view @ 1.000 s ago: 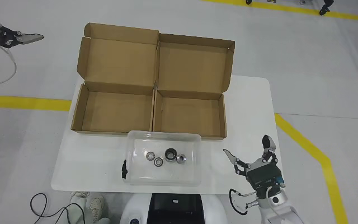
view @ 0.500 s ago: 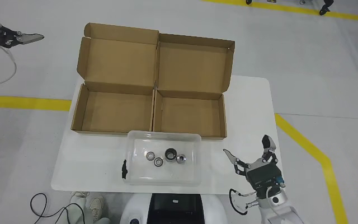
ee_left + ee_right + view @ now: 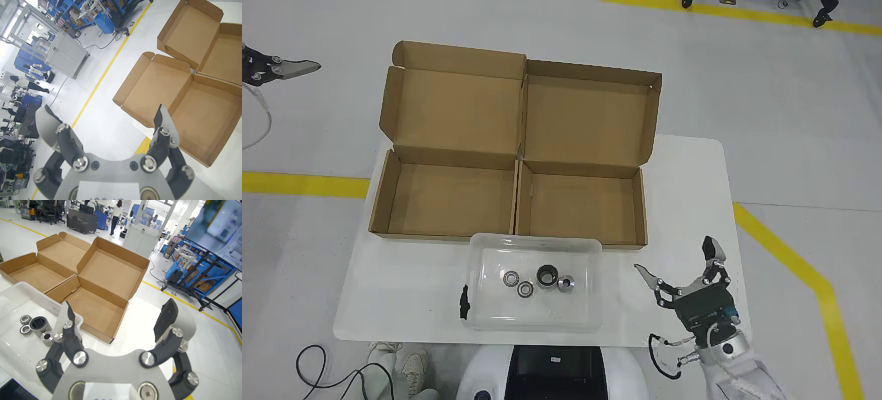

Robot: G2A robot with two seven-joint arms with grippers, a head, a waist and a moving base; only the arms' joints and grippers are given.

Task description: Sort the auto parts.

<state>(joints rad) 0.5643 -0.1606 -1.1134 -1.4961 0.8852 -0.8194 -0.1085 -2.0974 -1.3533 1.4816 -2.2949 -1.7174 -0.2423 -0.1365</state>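
Brown cardboard boxes (image 3: 442,200), white table (image 3: 682,190), translucent white bin (image 3: 535,237) — silver-grey parts (image 3: 547,273), one dark-centred — yellow floor lines (image 3: 302,184).

The white table (image 3: 687,200) carries two open cardboard boxes (image 3: 442,200) side by side, with a clear tray (image 3: 492,305) just beside them.

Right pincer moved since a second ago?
Yes: the right pincer has shifted slightly toward the clear plastic tray, away from the table's near edge.
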